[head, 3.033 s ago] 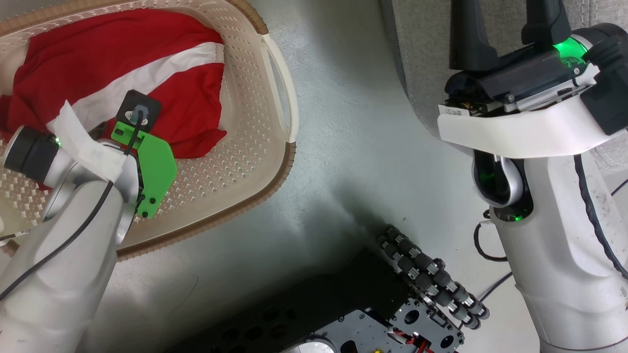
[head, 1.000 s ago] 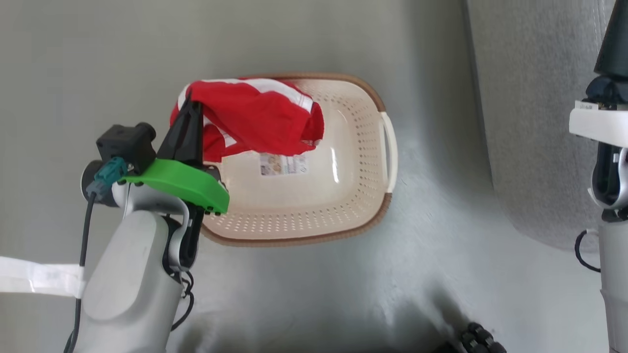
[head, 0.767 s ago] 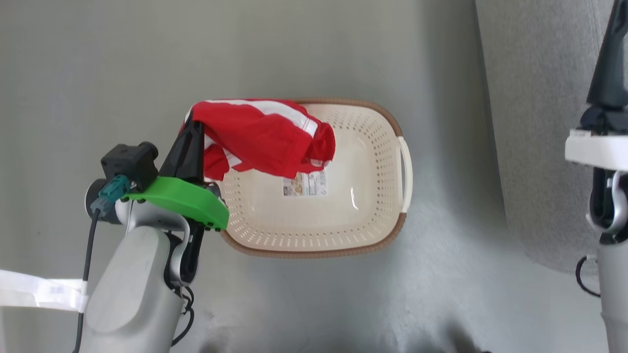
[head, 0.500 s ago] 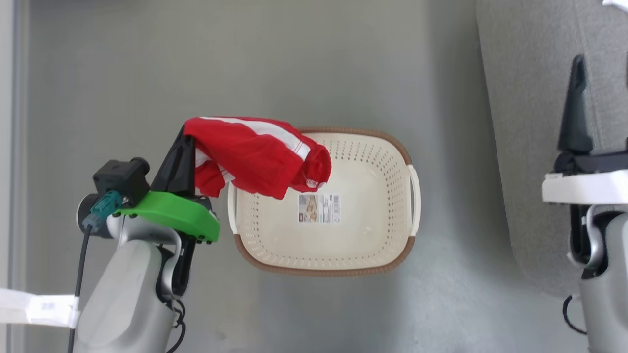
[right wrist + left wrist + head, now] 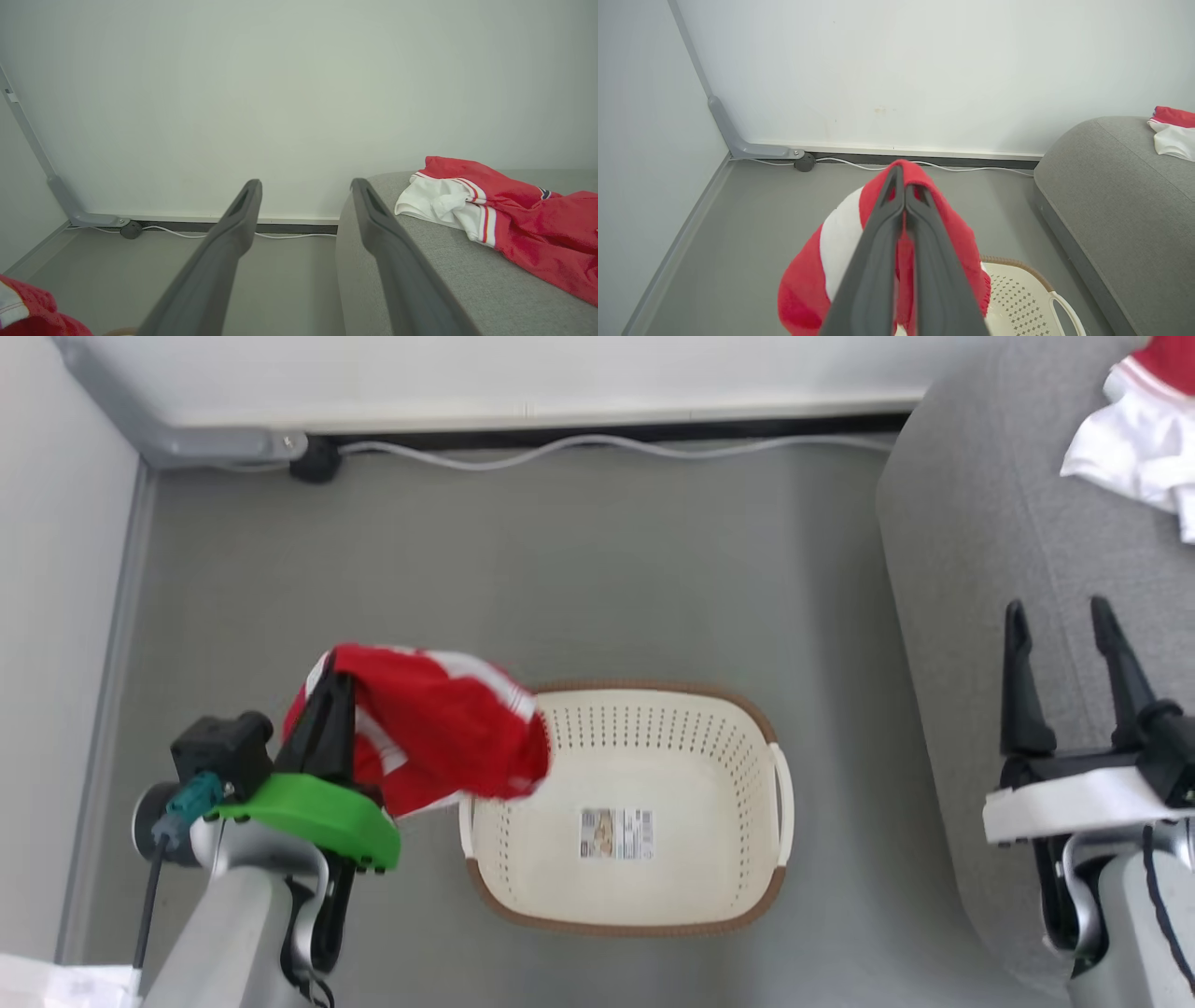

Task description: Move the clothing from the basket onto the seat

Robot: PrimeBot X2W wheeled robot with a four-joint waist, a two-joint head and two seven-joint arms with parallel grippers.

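Head view puts the task at about its halfway mark, by my reading. One red-and-white garment (image 5: 1134, 448) already lies on the seat (image 5: 962, 569), far to the right of the basket (image 5: 625, 926) and beyond it. The right wrist view shows it lying loose on the grey upholstery, its white panel toward the seat's rounded end. The basket stands on the floor with nothing inside but a printed sticker (image 5: 616, 833) on its bottom. The other red garment (image 5: 439, 737) hangs in the air above the basket's left rim, draped over the left gripper (image 5: 332, 691). That gripper's two dark fingers are pressed together on the cloth, as the left wrist view makes plain. The cloth's lower folds overlap the basket's left edge but look lifted clear of it. The right gripper (image 5: 1058, 611) hovers to the right of the basket, over the seat's edge, fingers spread wide with nothing between them. What remains, I judge, is to carry the held garment rightward across the basket to the seat and let it go there.
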